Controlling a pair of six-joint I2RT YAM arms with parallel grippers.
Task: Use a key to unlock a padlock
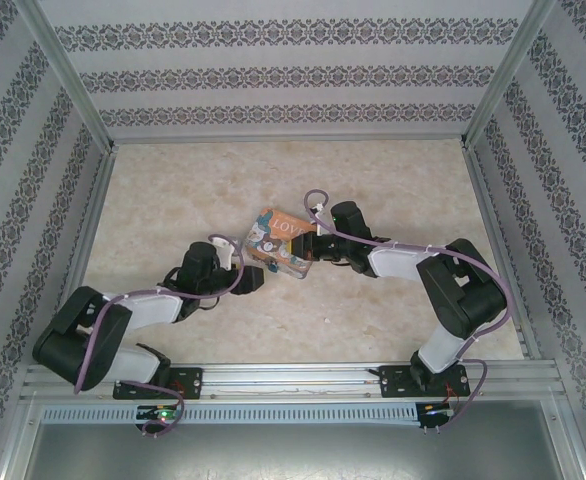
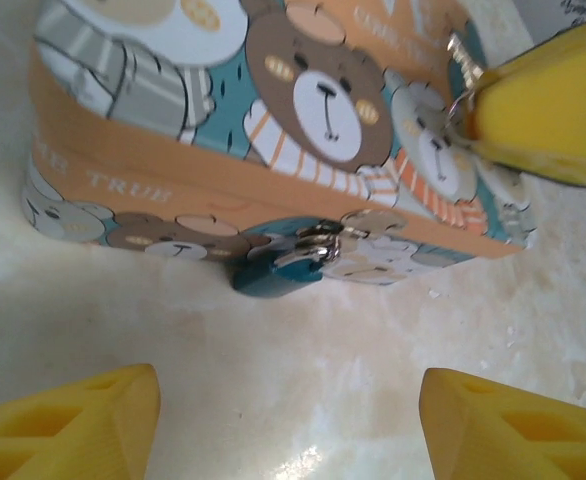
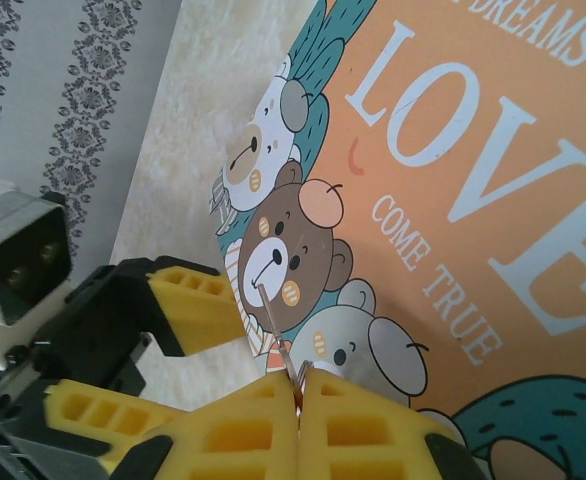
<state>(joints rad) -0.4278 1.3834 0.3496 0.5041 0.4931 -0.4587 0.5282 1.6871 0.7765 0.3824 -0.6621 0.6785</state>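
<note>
From above, see the picture box (image 1: 273, 237) lying on the tabletop (image 1: 393, 180), left tool (image 1: 255, 280) at its near end, right tool (image 1: 315, 247) at its right side. Through the left wrist, find that tool spread wide with nothing between, facing the padlock (image 2: 271, 276) hanging low on the box's side wall. Through the right wrist, find that tool pinched tight on the key (image 3: 271, 318), over the box's lid.

— What lies on the beige marbled worktop (image 1: 403, 190)?
— An orange-and-teal box (image 1: 278, 240), flat near the middle, cartoon bears on it, "LOVE" in white letters.
— Around it?
— Pale walls (image 1: 273, 75) with grey floral bands.
</note>
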